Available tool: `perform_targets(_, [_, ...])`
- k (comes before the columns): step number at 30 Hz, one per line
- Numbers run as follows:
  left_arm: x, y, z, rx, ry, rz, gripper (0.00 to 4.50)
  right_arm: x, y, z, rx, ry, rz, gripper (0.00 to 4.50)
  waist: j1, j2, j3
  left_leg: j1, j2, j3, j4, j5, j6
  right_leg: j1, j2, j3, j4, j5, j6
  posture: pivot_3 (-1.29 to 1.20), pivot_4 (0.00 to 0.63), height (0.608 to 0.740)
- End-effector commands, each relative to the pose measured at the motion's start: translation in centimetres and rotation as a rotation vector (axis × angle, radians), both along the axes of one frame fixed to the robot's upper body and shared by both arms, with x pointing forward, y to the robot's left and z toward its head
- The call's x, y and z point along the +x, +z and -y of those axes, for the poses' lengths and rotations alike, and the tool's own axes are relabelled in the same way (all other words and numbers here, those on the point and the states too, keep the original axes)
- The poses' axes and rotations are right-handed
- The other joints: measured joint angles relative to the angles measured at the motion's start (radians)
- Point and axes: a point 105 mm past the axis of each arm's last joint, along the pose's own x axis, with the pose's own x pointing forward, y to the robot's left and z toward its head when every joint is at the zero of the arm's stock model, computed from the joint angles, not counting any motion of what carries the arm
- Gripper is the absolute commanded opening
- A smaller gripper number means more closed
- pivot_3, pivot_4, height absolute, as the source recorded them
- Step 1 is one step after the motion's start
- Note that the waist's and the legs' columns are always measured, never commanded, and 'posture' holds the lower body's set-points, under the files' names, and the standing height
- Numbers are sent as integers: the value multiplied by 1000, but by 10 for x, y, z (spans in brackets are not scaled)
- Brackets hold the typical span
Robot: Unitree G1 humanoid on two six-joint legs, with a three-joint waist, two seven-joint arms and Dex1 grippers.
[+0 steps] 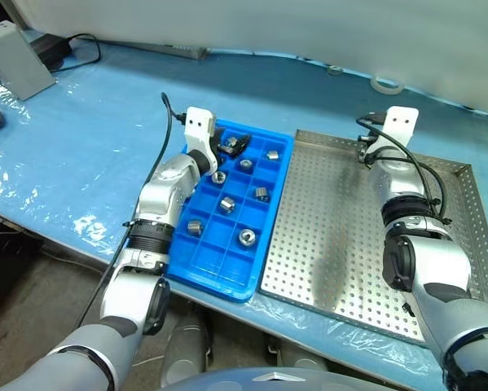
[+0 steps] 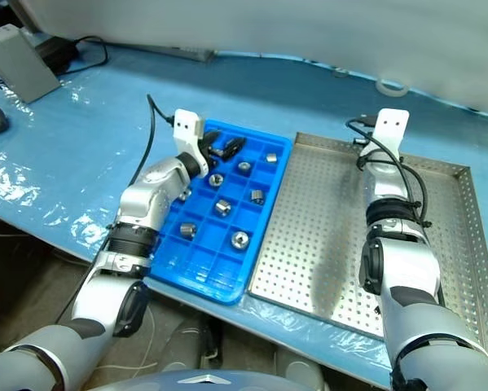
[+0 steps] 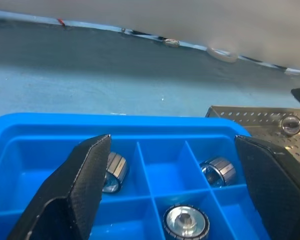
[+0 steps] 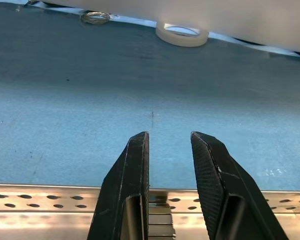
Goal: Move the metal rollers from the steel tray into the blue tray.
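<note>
The blue tray point(image 1: 219, 285) lies left of the steel tray point(image 1: 341, 236) on the blue-covered table. Several metal rollers point(image 1: 247, 237) sit in separate compartments of the blue tray. My left gripper point(image 3: 172, 142) hangs open over that tray's far end, with rollers point(image 3: 186, 222) below and nothing between its fingers. One roller point(image 3: 291, 124) lies on the steel tray's floor near the middle of its far edge. My right gripper point(image 4: 170, 135) is at that edge, level and pointing over the rim, shut to a narrow gap. The roller point(image 4: 157, 220) shows low in that gap; I cannot tell if it is touched.
A grey box point(image 1: 15, 57) and dark cables sit at the table's far left. A white tape roll point(image 4: 182, 34) and a small ring point(image 4: 95, 17) lie beyond the steel tray near the wall. The table's front edge runs just below both trays.
</note>
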Motion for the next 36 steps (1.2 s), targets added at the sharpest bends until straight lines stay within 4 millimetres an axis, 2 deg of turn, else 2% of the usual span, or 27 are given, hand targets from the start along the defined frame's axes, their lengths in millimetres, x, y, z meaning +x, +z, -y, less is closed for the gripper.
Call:
perform_targets(1, [-4, 15, 1, -12, -6, 51, 4173, 0, 17, -4, 4, 29, 91, 1330, 1, 0, 0, 0, 0, 0, 1, 0, 1, 0, 0, 0, 1, 0, 0, -65, 150, 740])
perform_targets(6, [-4, 13, 2, -17, -6, 42, 4173, -4, 51, -18, -41, 148, 212, 1330, 3, 0, 0, 0, 0, 1, 2, -1, 5, 0, -2, 0, 3, 0, 0, -65, 150, 740])
perform_targets(10, [-7, 11, 4, -22, -11, 36, 4173, -14, 59, -22, -73, 213, 214, 1330, 9, 0, 0, 0, -1, 1, 2, -1, 6, 0, -2, 0, 3, 0, 0, -66, 150, 740])
perform_targets(13, [-7, 8, 3, -26, -6, 27, 4173, -23, 49, -23, -154, 249, 154, 1330, 16, 0, 0, 0, -1, 1, 2, -1, 6, 0, -2, -1, 2, 0, 0, -71, 150, 740])
perform_targets(17, [-8, 5, 5, -26, -10, 16, 4173, -30, 29, -4, -159, 180, 80, 1330, 27, 0, 0, 0, -1, 1, 2, 0, 6, 0, -4, -1, 3, 0, 0, -75, 150, 740])
perform_targets(24, [-7, 5, 7, -23, -17, 13, 4173, -33, 25, -3, -195, 150, 69, 1330, 26, 0, 0, 0, -2, 2, 2, 0, 7, 0, -5, 0, 3, 0, 0, -82, 150, 740])
perform_targets(27, [-8, 5, 8, -22, -21, 13, 4173, -34, 28, -6, -210, 169, 94, 1899, 26, 0, 0, 0, -2, 2, 2, 0, 7, 0, -5, 0, 2, 0, 0, -83, 150, 740])
perform_targets(32, [-8, 5, 8, -25, -25, 12, 4173, -36, 26, -5, -211, 165, 86, 3518, 26, 0, 0, 0, -2, 3, 2, 0, 7, 0, -5, 0, 2, 0, 0, -81, 150, 740])
perform_targets(35, [-9, 5, 9, -25, -26, 10, 4173, -34, 15, -7, -215, 171, 31, 4451, 26, 0, 0, 0, -2, 3, 2, 0, 7, 0, -5, 0, 2, 0, 0, -78, 150, 740])
perform_targets(36, [-9, 4, 9, -25, -26, 9, 4173, -33, 14, -9, -225, 176, 23, 4451, 25, 0, 0, 0, -2, 3, 2, 0, 7, 0, -5, 0, 2, 0, 0, -77, 150, 740])
